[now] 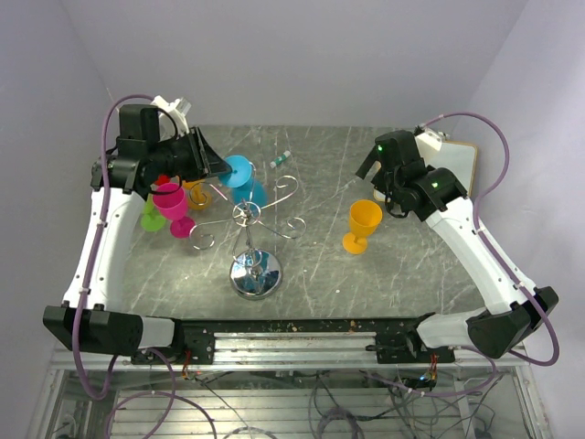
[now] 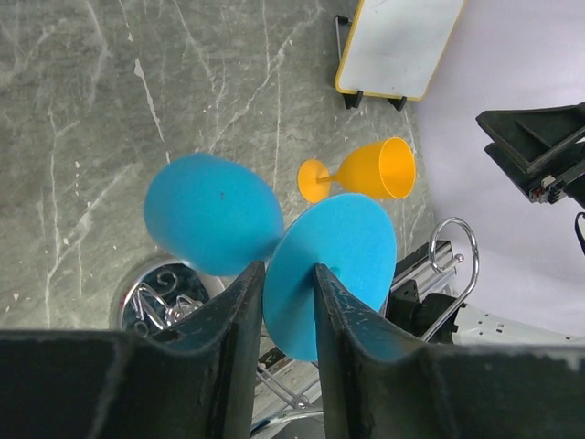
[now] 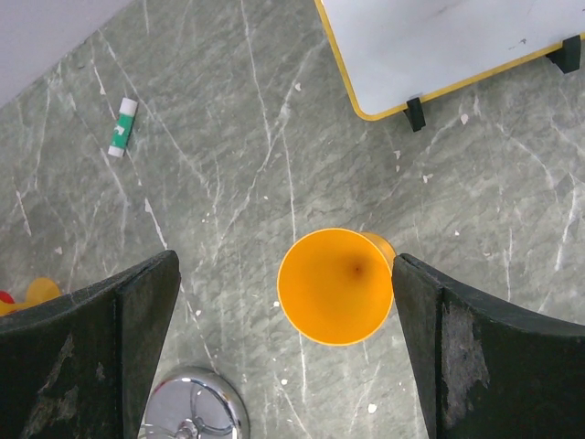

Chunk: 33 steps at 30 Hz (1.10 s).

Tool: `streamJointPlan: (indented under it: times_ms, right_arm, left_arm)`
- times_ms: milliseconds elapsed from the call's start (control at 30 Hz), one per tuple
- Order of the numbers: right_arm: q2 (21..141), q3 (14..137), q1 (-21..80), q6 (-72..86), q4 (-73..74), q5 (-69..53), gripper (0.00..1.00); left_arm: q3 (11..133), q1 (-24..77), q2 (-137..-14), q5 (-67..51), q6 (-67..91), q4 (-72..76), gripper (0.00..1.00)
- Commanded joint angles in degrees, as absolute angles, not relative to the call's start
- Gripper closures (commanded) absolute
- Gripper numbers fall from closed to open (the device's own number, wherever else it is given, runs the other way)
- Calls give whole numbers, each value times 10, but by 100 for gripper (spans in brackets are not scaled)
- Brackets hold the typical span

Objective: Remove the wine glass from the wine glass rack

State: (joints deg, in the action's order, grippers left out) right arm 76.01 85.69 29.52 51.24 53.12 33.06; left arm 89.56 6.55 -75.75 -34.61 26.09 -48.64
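Observation:
The chrome wine glass rack (image 1: 255, 272) stands mid-table on its round mirrored base, which also shows in the left wrist view (image 2: 154, 294) and the right wrist view (image 3: 190, 407). A blue wine glass (image 1: 242, 177) is held above the table just behind the rack's left arms. My left gripper (image 1: 218, 165) is closing on it, with the fingers at its round foot (image 2: 343, 247). Pink (image 1: 172, 203), green (image 1: 152, 218) and yellow (image 1: 196, 193) glasses stand on the table at the rack's left. My right gripper (image 3: 283, 274) is open and empty above an orange glass (image 3: 335, 285) standing on the table.
A yellow-framed whiteboard (image 1: 460, 165) stands at the back right and also shows in the right wrist view (image 3: 439, 46). A small green-and-white tube (image 1: 281, 159) lies at the back centre. The orange glass (image 1: 362, 224) stands right of the rack. White walls close in on three sides.

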Motion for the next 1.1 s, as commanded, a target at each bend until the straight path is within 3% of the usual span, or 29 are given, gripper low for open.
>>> streamJointPlan:
  times_ms: [0, 500, 1067]
  right_arm:
    - [756, 857, 292, 521, 541, 347, 0]
    - [753, 859, 292, 526, 548, 354, 0]
    - [741, 855, 291, 524, 552, 376, 0]
  left_arm:
    - [902, 71, -745, -335, 266, -486, 65]
    - [911, 71, -737, -328, 299, -480, 89]
    - [865, 71, -696, -389, 432, -347, 93]
